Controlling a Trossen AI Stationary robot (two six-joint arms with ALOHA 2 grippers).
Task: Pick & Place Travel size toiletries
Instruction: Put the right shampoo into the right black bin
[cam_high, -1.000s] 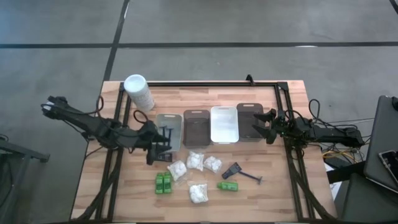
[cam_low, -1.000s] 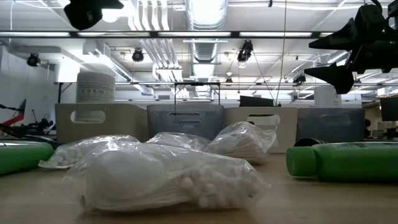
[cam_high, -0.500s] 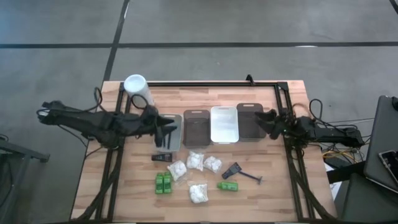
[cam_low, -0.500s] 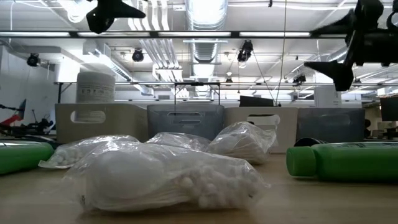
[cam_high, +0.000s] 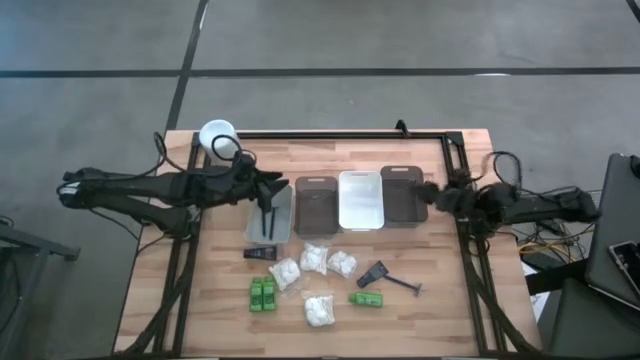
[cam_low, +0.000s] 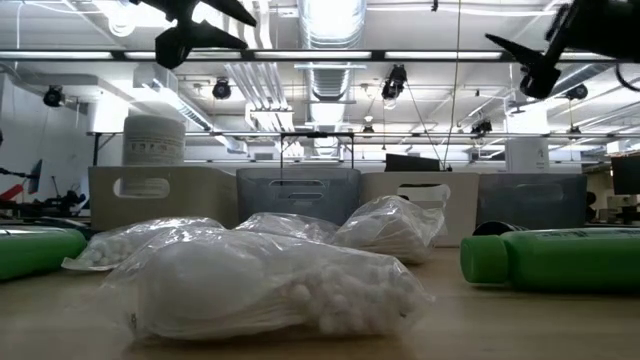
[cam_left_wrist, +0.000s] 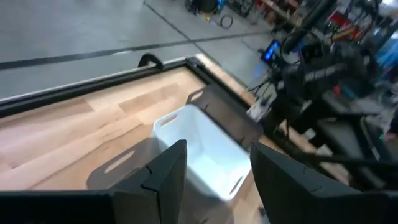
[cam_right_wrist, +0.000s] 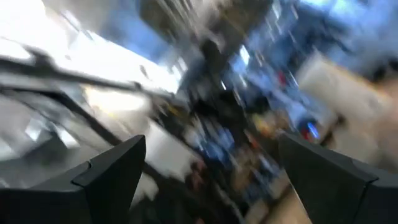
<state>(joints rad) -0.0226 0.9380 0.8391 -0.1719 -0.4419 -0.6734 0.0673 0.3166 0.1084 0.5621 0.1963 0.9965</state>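
Your wooden surface (cam_high: 330, 320) stands on a grey concrete floor, framed by black rails, while the low view looks past it into a workshop of ceiling ducts and strip lights. Four trays line the middle: a grey tray (cam_high: 284, 192), a brown tray (cam_high: 315, 205), a white tray (cam_high: 360, 199) and a dark tray (cam_high: 402, 193), with a tall white container (cam_high: 218, 139) at the far left corner. The toiletries lie nearer you: two thin razors rest in the grey tray, a short black tube (cam_high: 260, 254) sits just in front of that tray, four white packets (cam_high: 318, 309) cluster at centre, green bottles (cam_high: 263, 293) lie to their left, a single green bottle (cam_high: 366, 299) to their right, and another razor (cam_high: 386, 278) lies beyond it. In the low view the packets fill the foreground and hide only the lower parts of the tray fronts; the green bottles are cut off at both edges. The background in your right wrist view is smeared beyond reading. Your left gripper (cam_high: 272, 186) reaches across from the left and hovers above the grey tray's far end, its fingers (cam_left_wrist: 163, 175) parted and holding nothing. Your right gripper (cam_high: 432, 193) is raised at the dark tray's right edge, arm stretched back off the surface; its fingers stand wide open.
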